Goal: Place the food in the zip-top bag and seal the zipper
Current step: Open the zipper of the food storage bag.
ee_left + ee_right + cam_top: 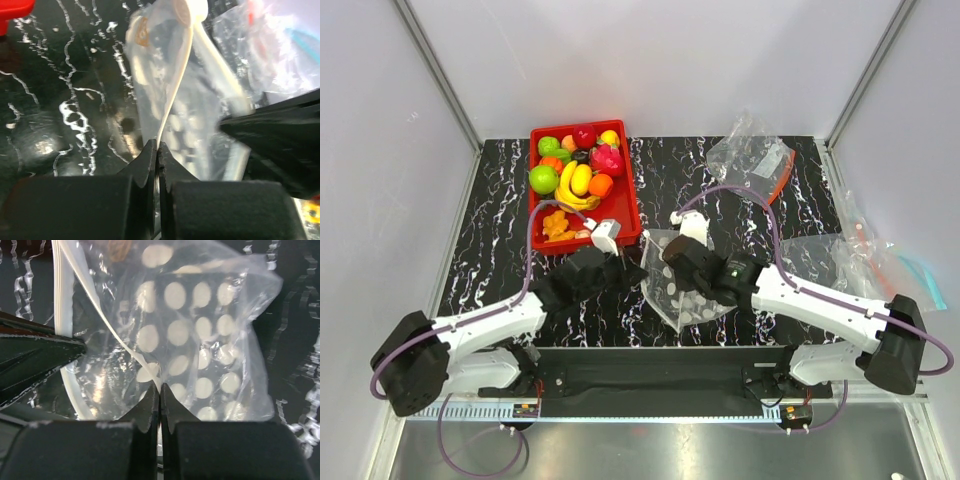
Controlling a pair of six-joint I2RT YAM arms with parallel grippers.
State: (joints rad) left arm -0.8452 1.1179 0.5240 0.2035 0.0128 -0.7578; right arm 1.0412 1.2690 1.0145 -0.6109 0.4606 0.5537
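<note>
Pinching the zip-top bag [682, 295] at its zipper [62, 290], left tool [157, 150] and right tool [160, 390], both clamped tight.

The zip-top bag [192, 115] is blurred at its far end, and the red tray [12, 7] is cut off.

Bright, even light overhead, wrist views way softer
Barely any shadow is thrown in the top view; glare is picked up on the marbled table [70, 112] and zip-top bag [210, 340], and the left wrist view is smeared out of focus, background especially
</note>
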